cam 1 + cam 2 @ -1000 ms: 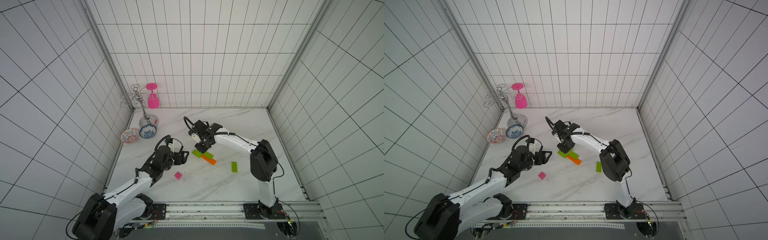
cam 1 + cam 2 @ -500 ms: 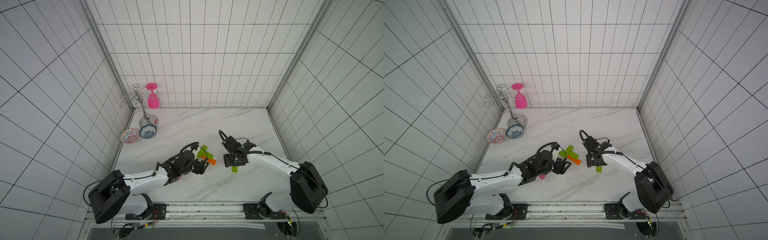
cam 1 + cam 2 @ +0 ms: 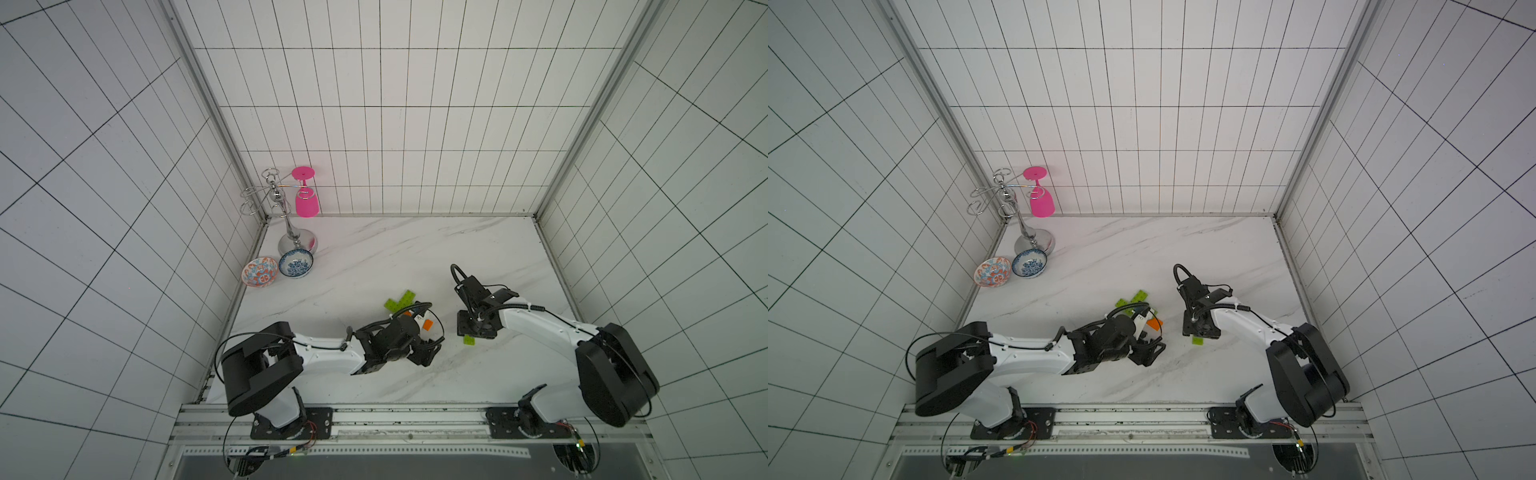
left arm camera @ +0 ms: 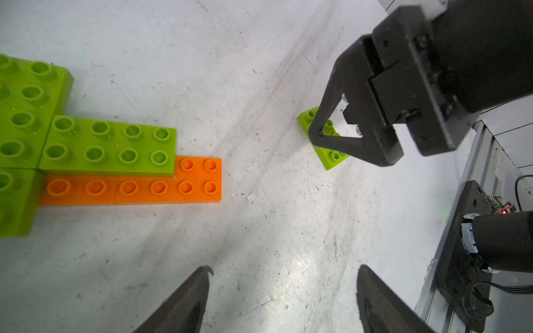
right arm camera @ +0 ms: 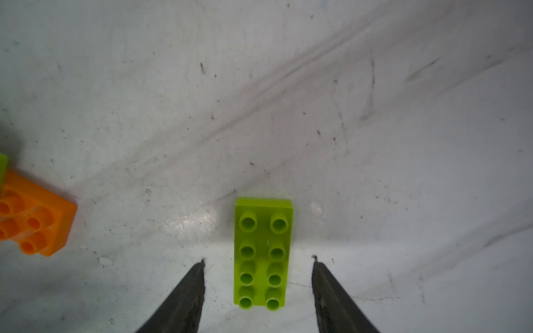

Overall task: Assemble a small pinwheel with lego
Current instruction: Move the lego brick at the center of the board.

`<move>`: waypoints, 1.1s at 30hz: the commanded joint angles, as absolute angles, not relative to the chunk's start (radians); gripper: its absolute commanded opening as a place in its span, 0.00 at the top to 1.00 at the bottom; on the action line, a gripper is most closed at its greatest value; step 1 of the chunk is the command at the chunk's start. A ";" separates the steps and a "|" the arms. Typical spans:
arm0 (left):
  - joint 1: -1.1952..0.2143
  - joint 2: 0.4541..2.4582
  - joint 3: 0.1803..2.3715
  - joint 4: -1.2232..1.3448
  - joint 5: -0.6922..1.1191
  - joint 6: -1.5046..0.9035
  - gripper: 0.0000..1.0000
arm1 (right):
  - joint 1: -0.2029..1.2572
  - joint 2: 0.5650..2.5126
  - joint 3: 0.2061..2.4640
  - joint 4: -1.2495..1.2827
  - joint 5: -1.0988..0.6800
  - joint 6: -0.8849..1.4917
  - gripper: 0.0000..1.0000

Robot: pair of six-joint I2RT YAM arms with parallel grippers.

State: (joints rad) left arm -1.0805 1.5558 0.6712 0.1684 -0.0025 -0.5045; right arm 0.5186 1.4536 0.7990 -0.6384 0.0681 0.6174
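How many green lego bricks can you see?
4. One green brick sits on the orange bricks; a second and third join at its end. The fourth lies alone between the fingers of the open right gripper. Others may hide under the left arm.

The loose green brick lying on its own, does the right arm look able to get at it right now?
Probably yes: the right hand is open and straddles the loose green brick without touching it, and nothing else lies in between.
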 commanded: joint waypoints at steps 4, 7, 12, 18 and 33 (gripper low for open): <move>-1.083 1.559 0.703 0.181 -0.029 -0.502 0.19 | 0.494 1.496 0.758 -0.612 0.032 0.607 0.48; -1.083 1.551 0.701 0.169 -0.044 -0.508 0.18 | 0.489 1.509 0.755 -0.612 0.029 0.594 0.56; -1.063 1.513 0.695 0.134 -0.081 -0.520 0.18 | 0.488 1.510 0.741 -0.614 0.030 0.567 0.64; -0.934 1.417 0.617 0.160 0.009 -0.548 0.18 | 0.489 1.504 0.737 -0.627 0.016 0.544 0.71; -0.699 1.123 0.497 0.001 0.018 -0.537 0.18 | 0.832 1.518 0.728 -0.644 -0.011 0.781 0.67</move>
State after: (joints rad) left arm -0.7265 1.1614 0.5198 0.0422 0.0113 -0.5308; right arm 0.7761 1.4879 0.7696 -0.6151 0.0280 0.6804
